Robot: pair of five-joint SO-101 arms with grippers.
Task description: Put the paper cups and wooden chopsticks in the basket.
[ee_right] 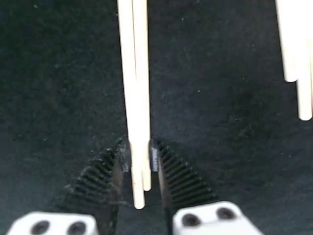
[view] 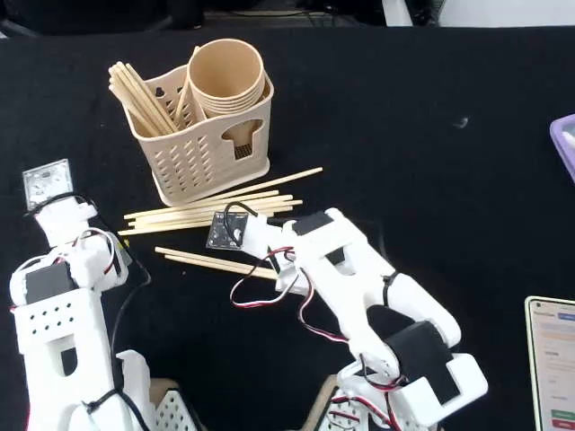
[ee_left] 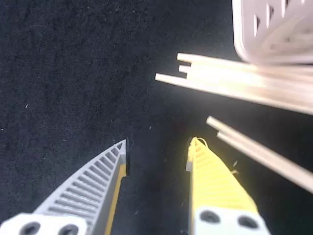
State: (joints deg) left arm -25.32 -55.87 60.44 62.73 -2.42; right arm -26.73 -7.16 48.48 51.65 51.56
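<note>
— Right tool (ee_right: 139, 147), low centre of the high view: clamped on the pair of chopsticks (ee_right: 134, 73) close to 1 end?
— Seems so, gripped from both sides. Lift slowly and level; likely to droop or swivel with so much length free.
— Left tool (ee_left: 159, 142)?
— Spread apart, holding nothing, lower left over bare counter (view: 431, 162). Best left out of the path.
— Farther up?
— Loose bundle (view: 216, 208) lying just before the basket (view: 211, 157), upper left. Carry above both, then tip ends-down into the left compartment beside the sticks (view: 139, 94) standing there, not among the paper cups (view: 226, 76).
</note>
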